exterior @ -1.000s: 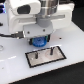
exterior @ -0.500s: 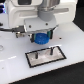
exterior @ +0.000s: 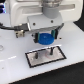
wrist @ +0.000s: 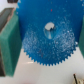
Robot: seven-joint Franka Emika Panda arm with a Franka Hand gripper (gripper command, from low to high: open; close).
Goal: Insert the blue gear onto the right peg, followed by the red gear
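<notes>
My gripper [exterior: 46, 41] is shut on the blue gear [exterior: 46, 38] and holds it just above the grey black-edged plate [exterior: 59, 56]. Two thin dark pegs stand on the plate: one toward the exterior view's left [exterior: 36, 53], and the right peg [exterior: 50, 50] below and slightly right of the gear. In the wrist view the blue gear [wrist: 47, 47] fills the frame, with its pale centre hole [wrist: 49, 28] showing. The green finger pads [wrist: 9, 47] press on its rim from both sides. The red gear is out of view.
The plate lies on a white table [exterior: 15, 72]. The arm's white body [exterior: 30, 12] fills the top of the exterior view. Dark cables [exterior: 10, 29] hang at the exterior view's left.
The gripper with the blue gear has shifted slightly toward the exterior view's right above the plate. The plate has not moved.
</notes>
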